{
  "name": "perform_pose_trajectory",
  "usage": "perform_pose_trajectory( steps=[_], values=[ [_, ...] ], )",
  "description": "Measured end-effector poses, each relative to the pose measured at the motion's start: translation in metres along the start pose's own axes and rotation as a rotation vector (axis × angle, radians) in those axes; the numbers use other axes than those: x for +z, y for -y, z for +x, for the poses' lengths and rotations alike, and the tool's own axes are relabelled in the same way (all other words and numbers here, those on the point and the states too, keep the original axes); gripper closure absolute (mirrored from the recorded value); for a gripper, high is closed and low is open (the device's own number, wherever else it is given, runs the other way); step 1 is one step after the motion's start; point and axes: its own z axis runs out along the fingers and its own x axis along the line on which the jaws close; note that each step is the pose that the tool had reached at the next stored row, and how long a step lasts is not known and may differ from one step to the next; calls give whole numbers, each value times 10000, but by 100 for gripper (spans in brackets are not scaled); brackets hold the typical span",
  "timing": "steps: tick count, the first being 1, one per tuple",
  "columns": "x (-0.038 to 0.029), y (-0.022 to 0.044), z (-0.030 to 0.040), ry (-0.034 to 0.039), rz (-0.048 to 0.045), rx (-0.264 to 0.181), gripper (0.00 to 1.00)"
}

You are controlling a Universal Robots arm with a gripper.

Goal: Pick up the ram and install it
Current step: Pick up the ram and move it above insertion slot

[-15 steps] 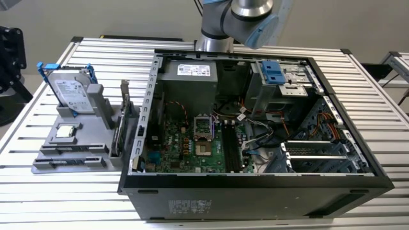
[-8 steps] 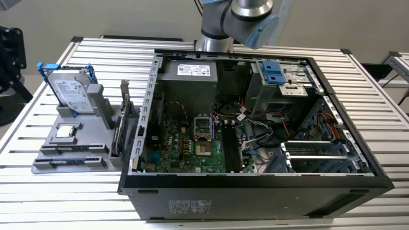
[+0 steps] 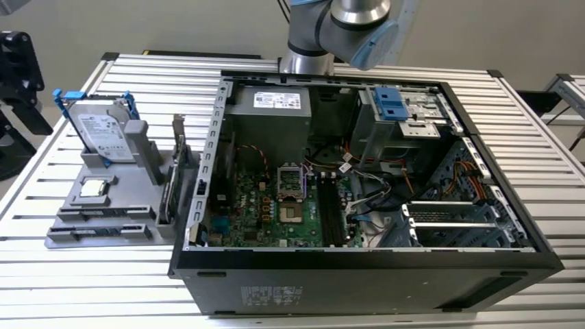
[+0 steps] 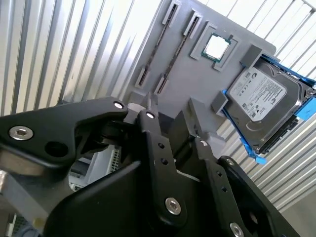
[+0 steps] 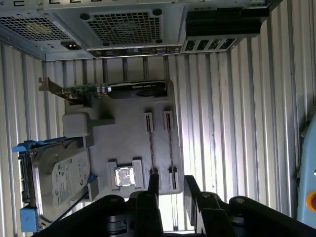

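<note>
Grey holder (image 5: 128,143): one. You had it lying flat on the slatted metal table (image 3: 92,288), just beside the computer case (image 3: 366,281), on the exterior view's left of it.
Slot rows (image 5: 148,121): two, parallel and side by side on the holder, next to the processor chip (image 5: 124,177).
Ram (image 5: 171,148): one thin dark strip, seen edge-on in both wrist views (image 4: 158,43). It sat in the slot row farther from the processor chip, and your gripper had not lifted it.
Second strip (image 5: 150,148): one, of like look, in the row nearer the chip.
Gripper (image 5: 171,178): one. Its jaws stood apart and it held nothing. You had it hanging over the end of the holder where the slot rows finish. Which row it lined up with could not be told.
Fingers (image 5: 153,185): two, black.
Processor chip: one, square, silver-topped, seated in its own recess.
Hard drive (image 3: 103,133): one, silver-labelled with blue rails, propped on edge in the holder.
Card (image 5: 128,89): one, with a metal bracket, standing on edge along the holder's side nearest the case.
Computer case: one, lying on its side, open, its board facing up.
Arm (image 3: 352,27): one, entering above the far side of the case in the exterior view.
</note>
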Motion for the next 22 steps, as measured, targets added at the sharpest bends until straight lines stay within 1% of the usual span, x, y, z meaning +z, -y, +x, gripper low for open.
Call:
perform_pose_trajectory(
  steps=[12, 14, 18, 22],
  values=[
    [2, 0, 0, 1, 2, -49, 0],
    [8, 1, 1, -8, 4, -219, 0],
    [31, 2, 0, -32, 7, -697, 0],
    [49, 3, 0, -43, 12, -923, 0]
  ],
)
